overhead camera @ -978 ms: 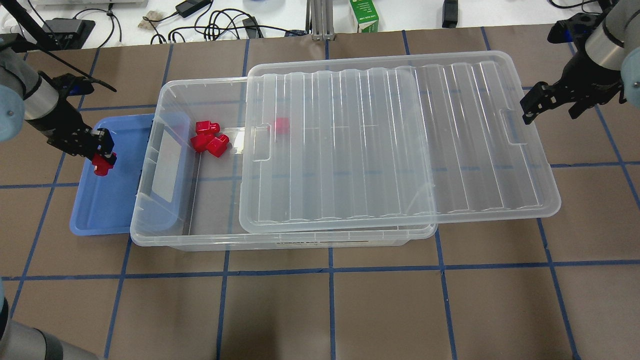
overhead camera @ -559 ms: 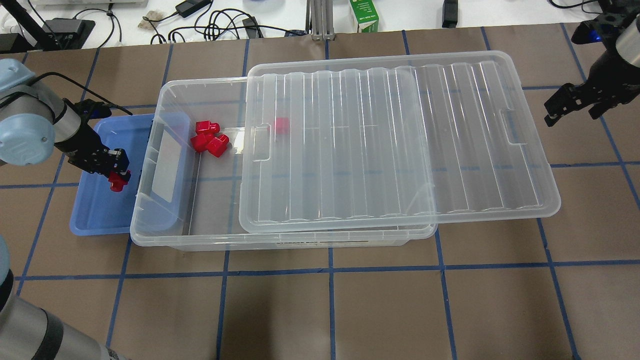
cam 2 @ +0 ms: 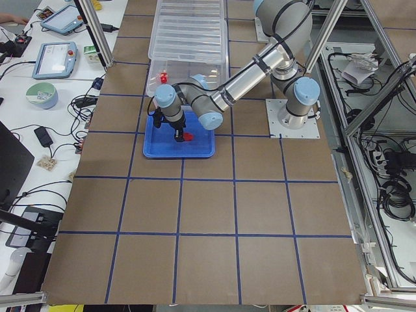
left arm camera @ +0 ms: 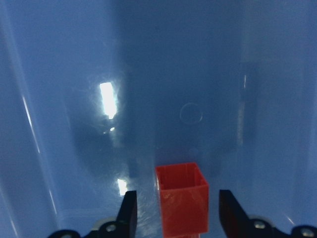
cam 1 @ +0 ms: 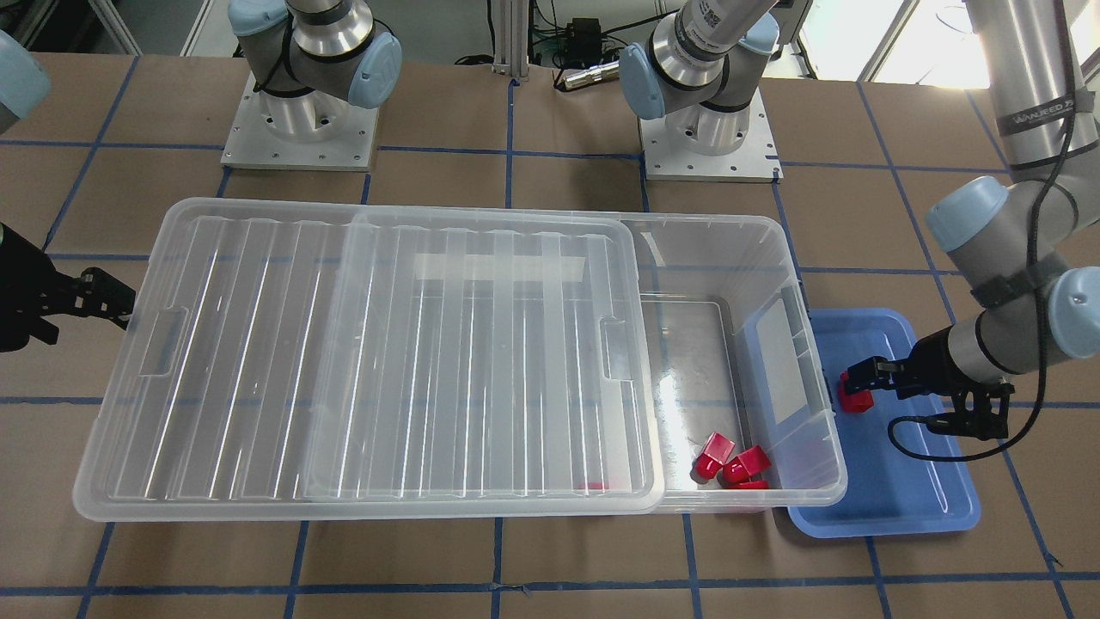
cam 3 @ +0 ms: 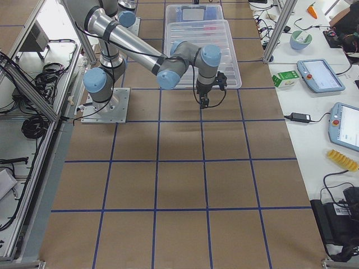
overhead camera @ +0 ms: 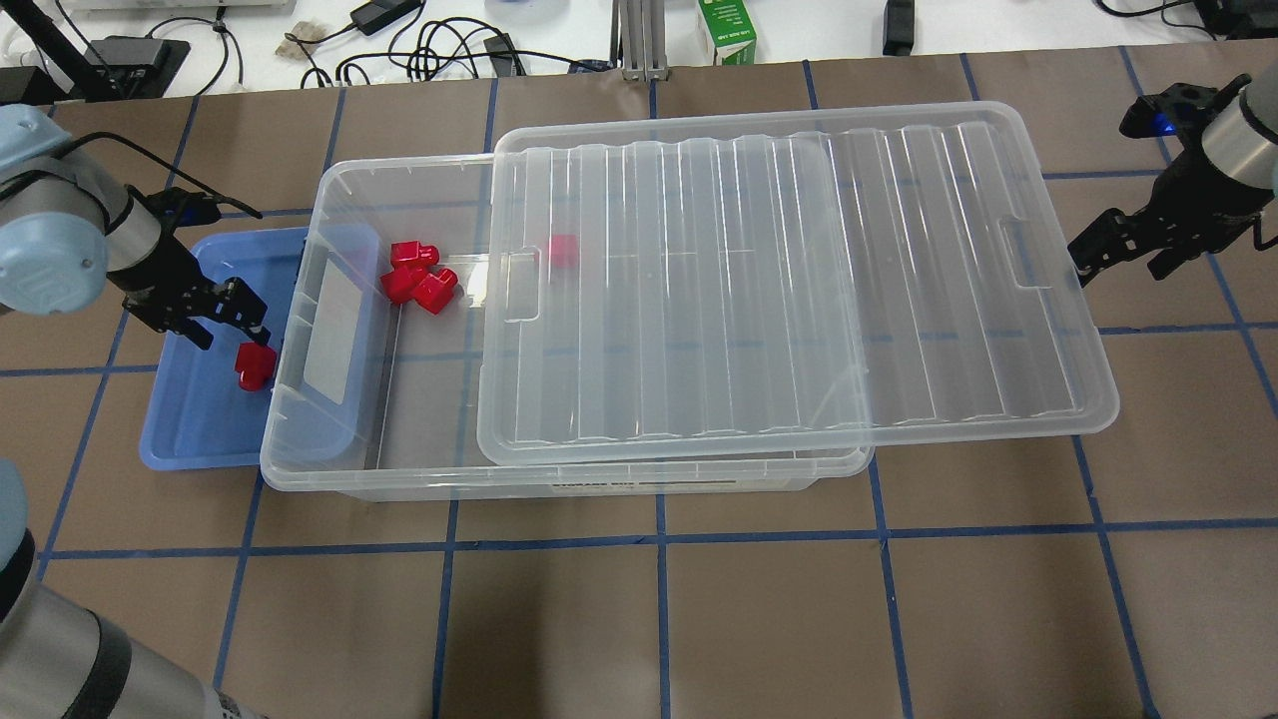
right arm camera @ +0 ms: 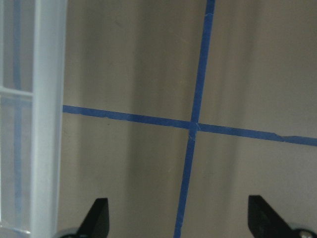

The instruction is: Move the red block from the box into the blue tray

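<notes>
The red block [overhead camera: 255, 365] lies on the floor of the blue tray [overhead camera: 185, 439], near the box's end wall. My left gripper [overhead camera: 225, 318] is open just above it. In the left wrist view the block [left arm camera: 182, 191] stands between the spread fingers [left arm camera: 128, 208] with a gap on each side. The box [overhead camera: 329, 469] is clear, and its ribbed lid [overhead camera: 799, 280] is slid to the right, leaving the left end open. My right gripper [overhead camera: 1113, 250] is open and empty beside the lid's right edge. The block [cam 1: 855, 400] and tray [cam 1: 911, 507] also show in the front-facing view.
A few more red blocks [overhead camera: 414, 275] lie in the box's open end, and one [overhead camera: 564, 250] lies under the lid. Cables and a green carton [overhead camera: 727, 30] lie beyond the table's far edge. Brown table with blue tape grid [overhead camera: 659, 539] extends in front.
My left gripper carried the red block across the tray toward the box, lowered, and opened; the block now rests on the tray floor. My right gripper lowered beside the lid.
</notes>
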`<state>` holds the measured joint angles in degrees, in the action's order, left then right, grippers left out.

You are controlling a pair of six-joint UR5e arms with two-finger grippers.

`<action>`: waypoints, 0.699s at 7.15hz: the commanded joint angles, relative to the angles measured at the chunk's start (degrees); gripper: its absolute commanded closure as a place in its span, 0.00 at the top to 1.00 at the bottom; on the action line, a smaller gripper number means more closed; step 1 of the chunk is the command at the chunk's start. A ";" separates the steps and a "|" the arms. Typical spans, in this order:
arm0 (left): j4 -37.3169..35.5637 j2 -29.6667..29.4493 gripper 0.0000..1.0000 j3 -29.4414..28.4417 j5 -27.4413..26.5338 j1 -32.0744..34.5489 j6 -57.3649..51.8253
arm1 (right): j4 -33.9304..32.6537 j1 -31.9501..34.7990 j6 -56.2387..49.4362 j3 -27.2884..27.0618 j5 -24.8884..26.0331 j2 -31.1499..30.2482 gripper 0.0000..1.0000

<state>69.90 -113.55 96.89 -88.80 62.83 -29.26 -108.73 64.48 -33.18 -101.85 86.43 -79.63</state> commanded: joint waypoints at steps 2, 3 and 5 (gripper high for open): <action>22.07 9.37 1.00 -13.10 -0.68 6.31 8.40 | -1.38 5.20 2.42 -0.45 -1.88 0.35 1.00; 24.21 11.75 1.00 -14.17 -1.02 6.68 8.43 | -1.39 6.35 2.85 -0.45 -1.97 0.35 1.00; 25.37 13.70 1.00 -14.09 -1.73 6.78 8.43 | -2.87 10.73 4.78 -0.37 -1.97 0.35 1.00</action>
<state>93.99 -101.28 83.19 -90.14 69.38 -20.98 -110.54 72.54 -29.76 -102.25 84.49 -79.28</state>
